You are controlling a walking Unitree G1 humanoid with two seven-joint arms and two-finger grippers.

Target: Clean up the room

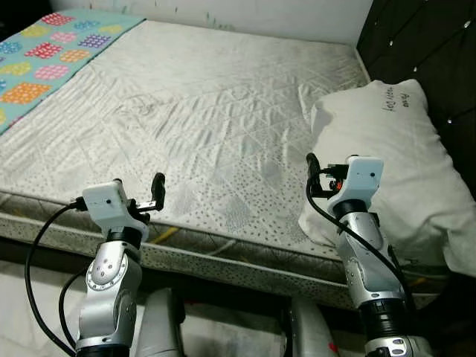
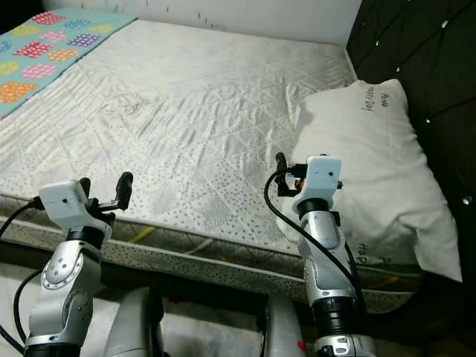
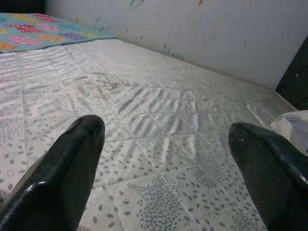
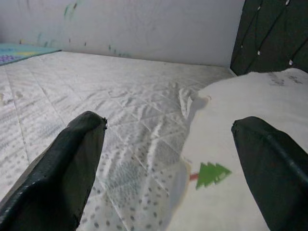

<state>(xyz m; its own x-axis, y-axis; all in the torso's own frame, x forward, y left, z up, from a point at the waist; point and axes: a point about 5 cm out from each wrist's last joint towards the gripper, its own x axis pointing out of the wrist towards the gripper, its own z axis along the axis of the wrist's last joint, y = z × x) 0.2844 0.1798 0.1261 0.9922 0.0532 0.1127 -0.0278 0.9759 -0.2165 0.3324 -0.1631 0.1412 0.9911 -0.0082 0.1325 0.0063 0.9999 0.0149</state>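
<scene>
Both arms: raised side by side at the near edge of the bed, wrists level with the mattress, as if lined up before reaching in.
Left gripper (image 1: 152, 195): jaws apart, nothing between them, held over the bed's near edge and aimed across the bare quilted mattress (image 1: 193, 111).
Right gripper (image 1: 318, 178): jaws apart and empty, poised just beside the pillow's near corner; I judge the pillow is what it is set up to take.
Pillow (image 1: 390, 160): white, lying at the head end against the dark tufted headboard (image 1: 428, 44), its lower corner overhanging the mattress edge; probably the thing to straighten.
Blanket (image 1: 44, 48): teal with coloured patches, at the far left corner, cut off by the picture's edge.
Hard to make out: small writing on the pillow is unreadable; a little green tree print (image 4: 211, 174) shows on it; the floor below the bed is dim.
</scene>
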